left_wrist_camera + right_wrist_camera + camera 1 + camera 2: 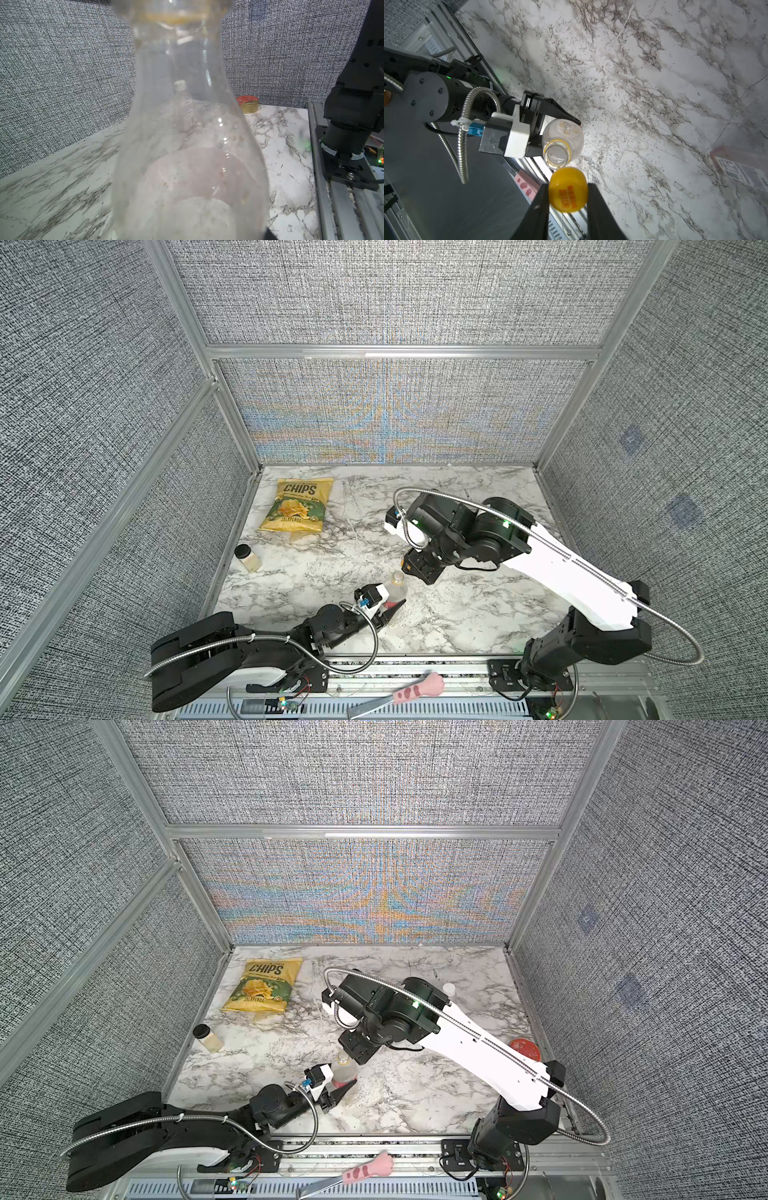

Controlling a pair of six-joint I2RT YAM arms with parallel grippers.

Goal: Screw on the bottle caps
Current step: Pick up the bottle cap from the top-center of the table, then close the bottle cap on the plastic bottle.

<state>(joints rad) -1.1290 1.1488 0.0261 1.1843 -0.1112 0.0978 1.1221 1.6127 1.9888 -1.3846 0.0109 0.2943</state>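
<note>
The taller clear bottle point(395, 587) is held upright above the table's front middle, and my left gripper point(390, 608) is shut on its lower body by the red label. In the right wrist view its mouth point(548, 148) is open with a yellow ring. My right gripper point(568, 191) is shut on the orange-yellow cap point(568, 190), which hangs just beside and above that mouth, apart from it. The pink-tinted bottle point(741, 164) stands further right. Its white cap point(449, 989) shows behind my right arm and sits on its neck point(180, 85), seen through the clear bottle point(187, 145).
A yellow chips bag point(299, 506) lies at the back left. A small black-lidded jar point(248, 558) stands at the left edge. A red-lidded tin point(524, 1048) sits by the right wall. A pink-handled tool point(415, 691) rests on the front rail. Panel walls close three sides.
</note>
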